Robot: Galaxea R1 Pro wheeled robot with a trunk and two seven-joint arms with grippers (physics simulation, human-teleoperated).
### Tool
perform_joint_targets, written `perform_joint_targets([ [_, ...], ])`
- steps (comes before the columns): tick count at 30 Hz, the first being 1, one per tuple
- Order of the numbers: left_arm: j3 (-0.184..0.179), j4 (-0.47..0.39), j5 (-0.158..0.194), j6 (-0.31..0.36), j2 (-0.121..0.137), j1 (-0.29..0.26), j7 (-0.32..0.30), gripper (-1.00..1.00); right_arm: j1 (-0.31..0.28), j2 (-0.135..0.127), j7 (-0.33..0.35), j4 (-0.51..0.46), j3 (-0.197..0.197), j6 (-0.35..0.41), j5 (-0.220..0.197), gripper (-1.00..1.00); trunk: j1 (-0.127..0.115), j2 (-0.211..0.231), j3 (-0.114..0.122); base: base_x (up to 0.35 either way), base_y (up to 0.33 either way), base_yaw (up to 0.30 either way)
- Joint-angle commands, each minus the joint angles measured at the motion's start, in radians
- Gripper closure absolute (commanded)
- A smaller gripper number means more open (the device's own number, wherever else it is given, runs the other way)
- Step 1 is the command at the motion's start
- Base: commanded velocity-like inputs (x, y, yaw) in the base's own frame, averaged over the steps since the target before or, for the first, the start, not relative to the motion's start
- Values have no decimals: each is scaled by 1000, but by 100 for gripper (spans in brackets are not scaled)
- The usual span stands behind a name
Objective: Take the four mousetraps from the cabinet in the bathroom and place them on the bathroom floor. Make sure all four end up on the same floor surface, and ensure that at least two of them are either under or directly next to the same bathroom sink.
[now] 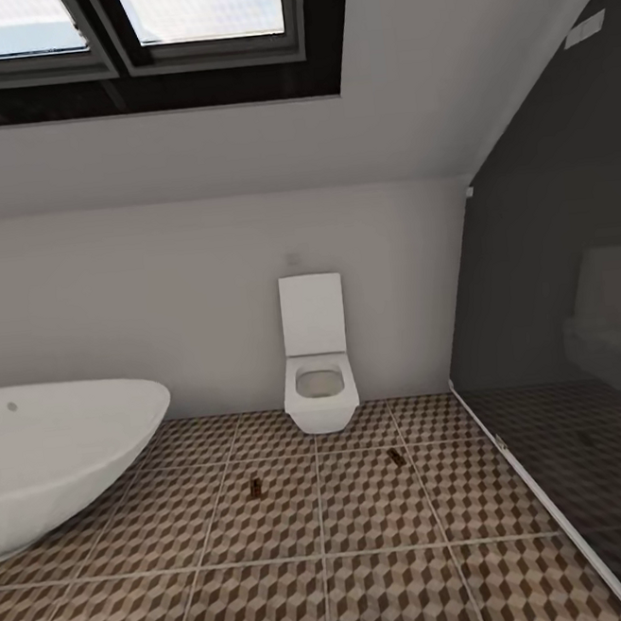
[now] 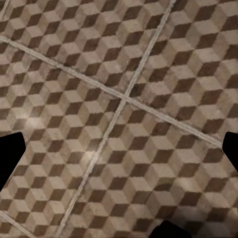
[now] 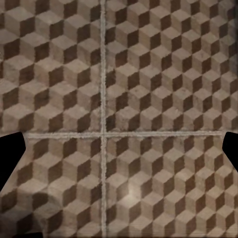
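Two mousetraps lie flat on the cube-patterned bathroom floor (image 1: pixel 281 598) in the head view: one mousetrap (image 1: pixel 256 488) in front of the bathtub's end, the other mousetrap (image 1: pixel 395 457) to the right of the toilet. The cabinet and the sink are out of view. My left gripper (image 2: pixel 119 153) hangs open over bare tiles, its dark fingertips (image 2: pixel 11 158) at the picture's edges with nothing between them. My right gripper (image 3: pixel 119 148) is open too, above a crossing of grout lines, and its fingertips (image 3: pixel 10 153) hold nothing.
A white oval bathtub (image 1: pixel 49 459) fills the left side. A white square toilet (image 1: pixel 318 367) stands against the back wall. A dark glass partition (image 1: pixel 568 324) with a pale floor rail closes off the right. A skylight (image 1: pixel 132 33) sits in the sloped ceiling.
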Motion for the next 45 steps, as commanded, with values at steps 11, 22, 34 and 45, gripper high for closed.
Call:
perform_joint_targets([
  [11, -7, 0, 10, -2, -29, 43, 2, -100, 39, 1, -2, 3, -9, -7, 9, -100, -42, 77, 34, 0, 0, 0],
  [22, -7, 0, 9, -2, -52, 91, 0, -100, 102, 4, 7, 3, -10, -9, 7, -100, -85, 154, 68, 0, 0, 0],
  [34, -6, 0, 9, -2, -77, 154, -3, -100, 189, 36, 29, 3, -11, -14, 5, -100, -131, 238, 106, 0, 0, 0],
  [45, -7, 0, 7, -3, -82, 172, -4, -100, 246, 61, 32, 3, -15, -30, 2, -100, -173, 315, 140, 0, 0, 0],
])
